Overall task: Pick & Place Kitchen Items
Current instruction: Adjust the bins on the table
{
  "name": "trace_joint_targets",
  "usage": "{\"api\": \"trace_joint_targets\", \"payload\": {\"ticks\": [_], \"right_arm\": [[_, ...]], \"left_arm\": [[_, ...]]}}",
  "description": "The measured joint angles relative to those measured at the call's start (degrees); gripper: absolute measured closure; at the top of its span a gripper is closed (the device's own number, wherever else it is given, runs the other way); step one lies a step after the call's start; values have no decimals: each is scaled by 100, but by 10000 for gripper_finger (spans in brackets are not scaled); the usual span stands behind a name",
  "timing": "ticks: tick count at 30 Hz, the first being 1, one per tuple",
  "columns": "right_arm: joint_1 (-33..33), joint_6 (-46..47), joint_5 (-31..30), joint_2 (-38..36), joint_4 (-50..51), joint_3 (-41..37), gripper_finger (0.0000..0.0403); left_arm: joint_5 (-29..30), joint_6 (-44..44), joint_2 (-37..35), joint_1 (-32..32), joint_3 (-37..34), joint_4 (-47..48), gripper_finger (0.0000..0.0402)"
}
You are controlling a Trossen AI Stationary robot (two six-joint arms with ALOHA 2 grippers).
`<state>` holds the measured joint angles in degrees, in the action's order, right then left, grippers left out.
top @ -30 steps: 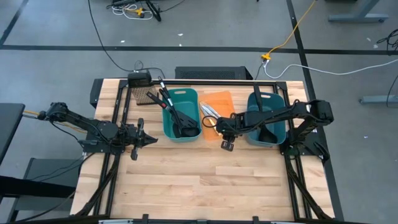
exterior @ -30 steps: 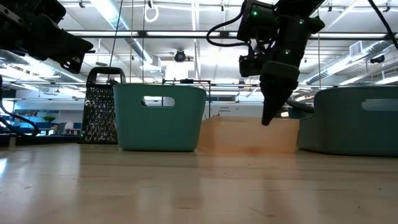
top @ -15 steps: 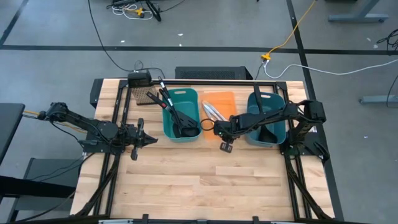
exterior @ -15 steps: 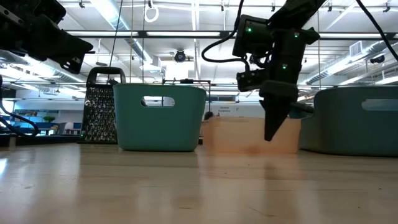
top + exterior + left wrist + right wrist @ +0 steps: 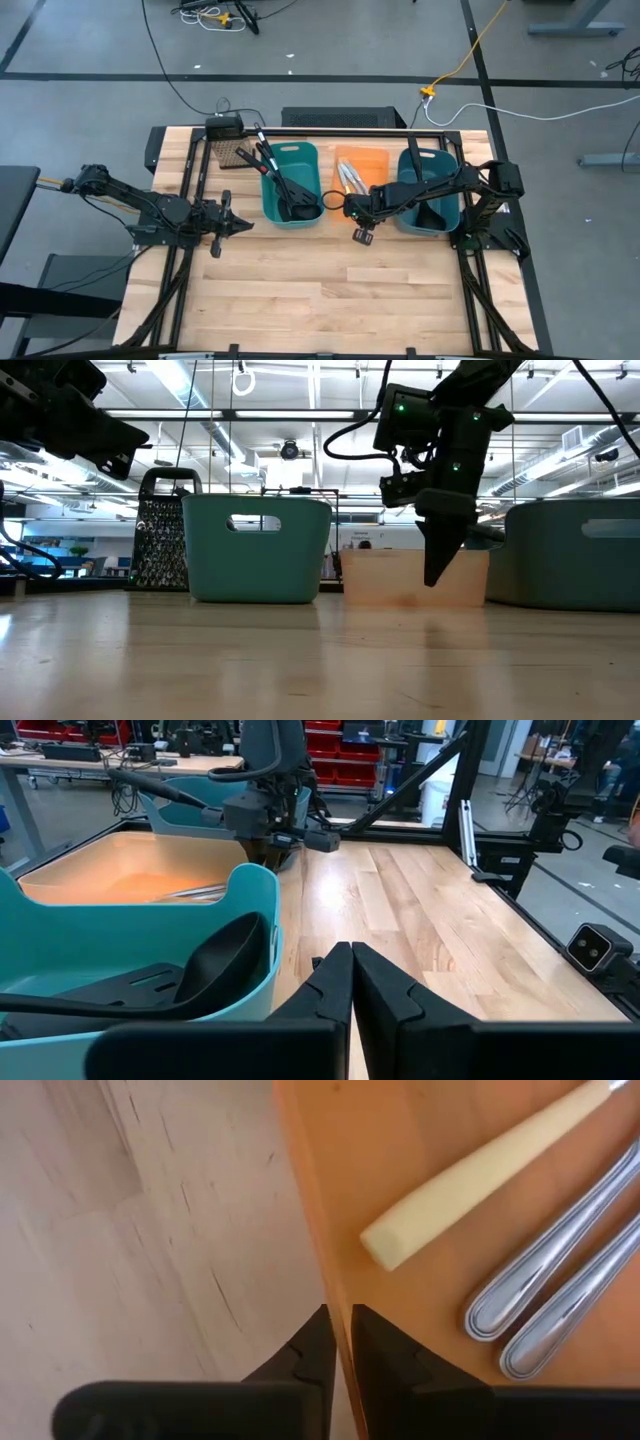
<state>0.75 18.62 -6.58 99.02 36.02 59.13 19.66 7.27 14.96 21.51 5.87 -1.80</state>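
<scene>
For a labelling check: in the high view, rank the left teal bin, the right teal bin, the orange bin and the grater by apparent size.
1. Left teal bin and right teal bin: they look alike, and the right arm covers part of the right one, so no ranking between them.
2. Orange bin, partly covered by the right gripper.
3. Grater, smallest.
</scene>
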Motion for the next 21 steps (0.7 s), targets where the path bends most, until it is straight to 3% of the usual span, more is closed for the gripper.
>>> {"api": "trace_joint_targets", "payload": {"ticks": [21], "right_arm": [[-3, -1779, 303, 0, 201, 0, 362]], "left_arm": [[-2, 4, 0, 1, 0, -7, 390]]}}
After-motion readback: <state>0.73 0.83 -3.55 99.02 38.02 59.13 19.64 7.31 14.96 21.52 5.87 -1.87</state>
